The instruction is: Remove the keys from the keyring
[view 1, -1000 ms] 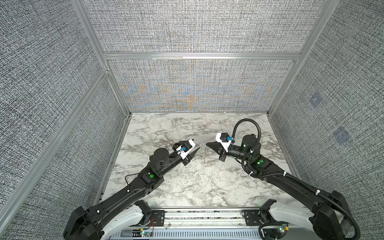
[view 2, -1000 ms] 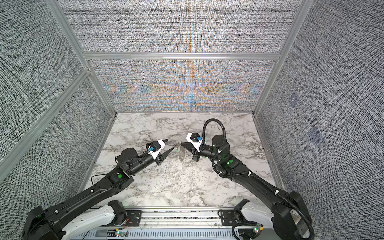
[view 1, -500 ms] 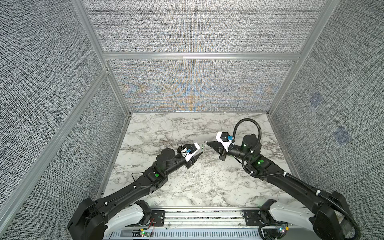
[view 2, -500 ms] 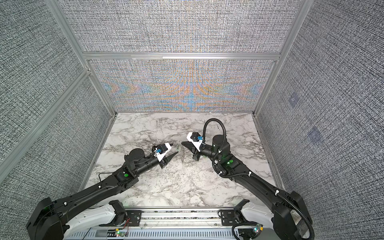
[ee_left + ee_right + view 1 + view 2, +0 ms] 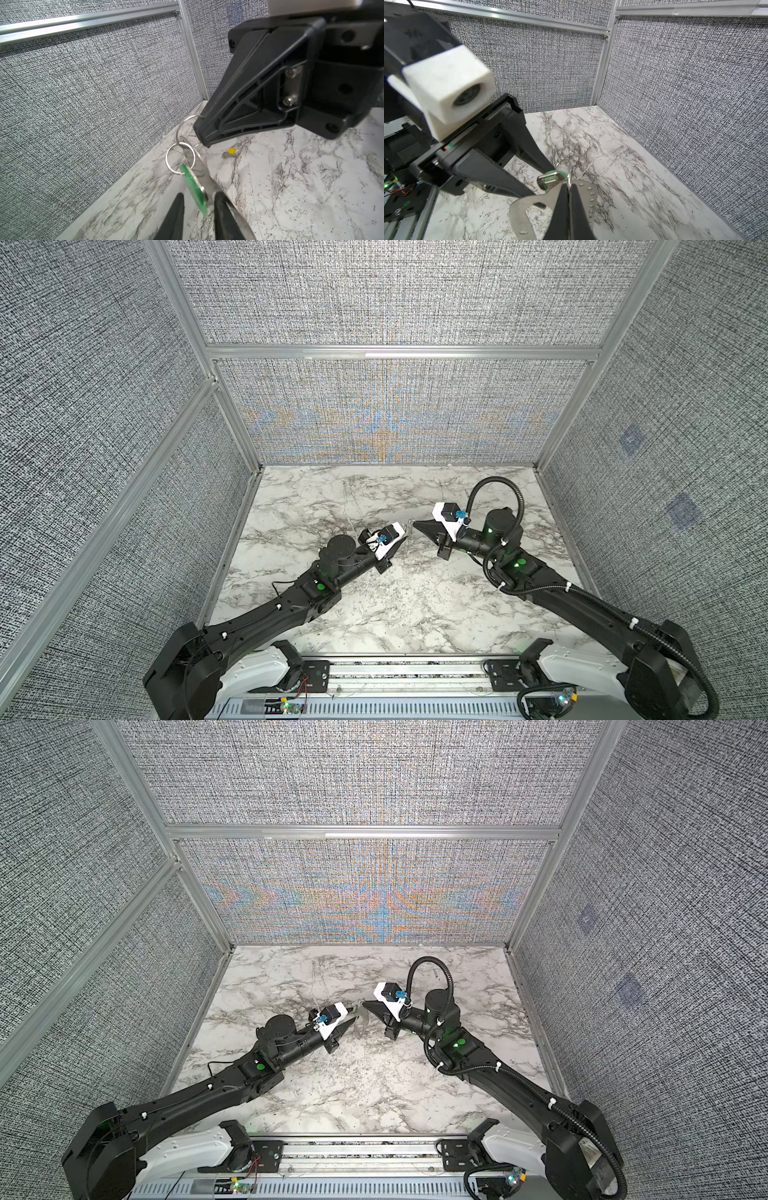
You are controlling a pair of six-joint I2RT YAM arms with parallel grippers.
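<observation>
The left gripper [image 5: 198,196] has closed in around the green key [image 5: 192,185], pinching or not I cannot tell, ready to pull it off the keyring [image 5: 517,216] that the right gripper [image 5: 568,187] pinches above the desk [image 5: 612,166].

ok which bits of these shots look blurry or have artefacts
In both top views, rainbow moiré ripples across the back wall; in the left wrist view, the green key tag near the lens is smeared; in the right wrist view, the white camera housing close up is soft.
</observation>
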